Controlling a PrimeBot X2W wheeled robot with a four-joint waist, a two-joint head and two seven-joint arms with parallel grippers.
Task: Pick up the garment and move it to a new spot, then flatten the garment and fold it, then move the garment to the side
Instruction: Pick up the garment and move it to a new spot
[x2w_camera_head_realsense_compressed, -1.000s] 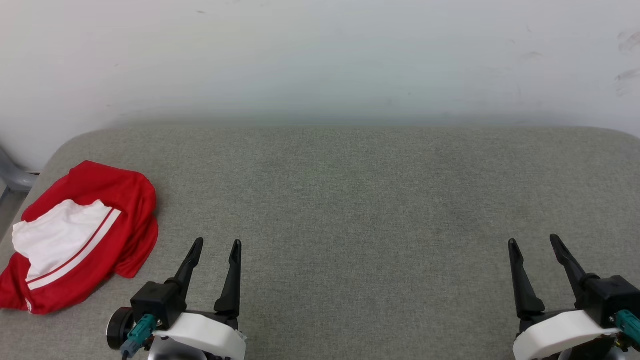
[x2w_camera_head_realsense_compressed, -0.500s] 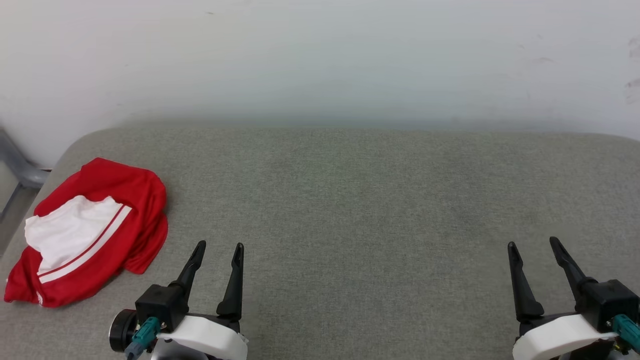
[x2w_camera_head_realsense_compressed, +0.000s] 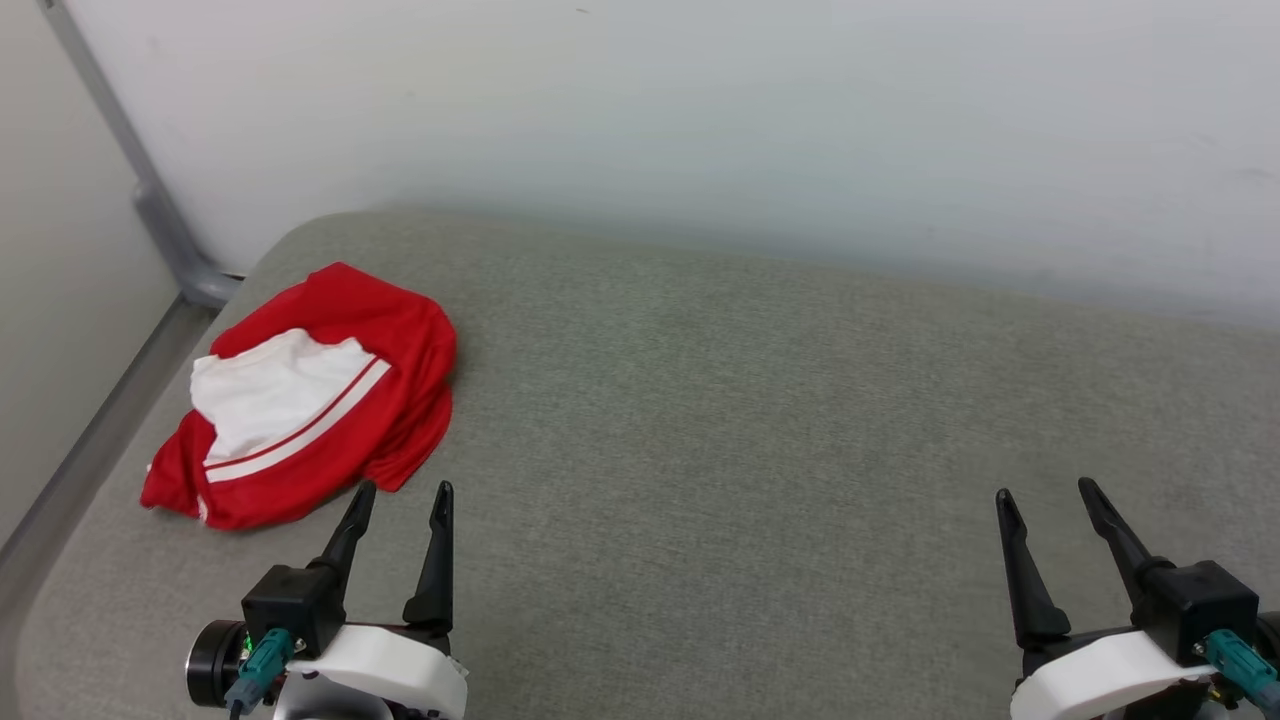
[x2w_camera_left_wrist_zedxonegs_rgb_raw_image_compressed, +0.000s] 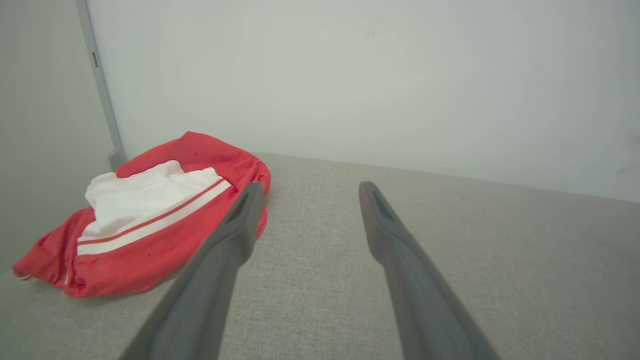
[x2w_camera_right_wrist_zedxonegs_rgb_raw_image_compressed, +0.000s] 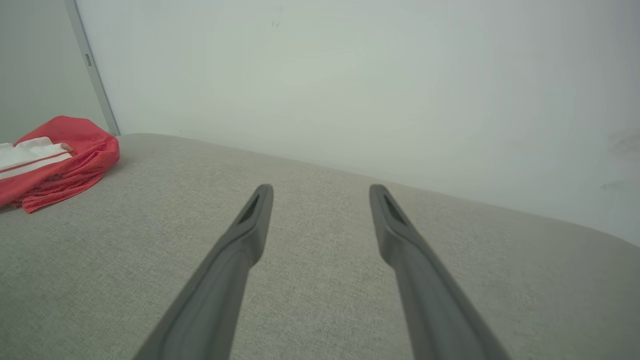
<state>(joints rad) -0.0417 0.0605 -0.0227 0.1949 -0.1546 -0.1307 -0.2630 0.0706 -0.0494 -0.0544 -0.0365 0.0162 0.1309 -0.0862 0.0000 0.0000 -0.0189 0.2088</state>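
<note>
Head view: the garment (x2w_camera_head_realsense_compressed: 300, 400) is lying bunched at the left of the frame, near the far-left corner of the cushion (x2w_camera_head_realsense_compressed: 750, 420), with a white sleeve showing on top of the red. The left gripper (x2w_camera_head_realsense_compressed: 405, 488) is hanging at lower left, just beside the garment's near edge but apart from it, jaws released and gripping nothing. The right gripper (x2w_camera_head_realsense_compressed: 1044, 490) is sitting at lower right, well apart from the garment, jaws also released and empty.

Left wrist view: the garment is filling the left middle. One finger is overlapping its right edge in the picture. Cannot tell contact; it looks clear.

Right wrist view: the garment is peeking in at the far left edge. The fingers are spreading over bare cushion.

Progress, judging: nothing is looking done. Pickup, move, flatten, fold and set-aside are all remaining.
</note>
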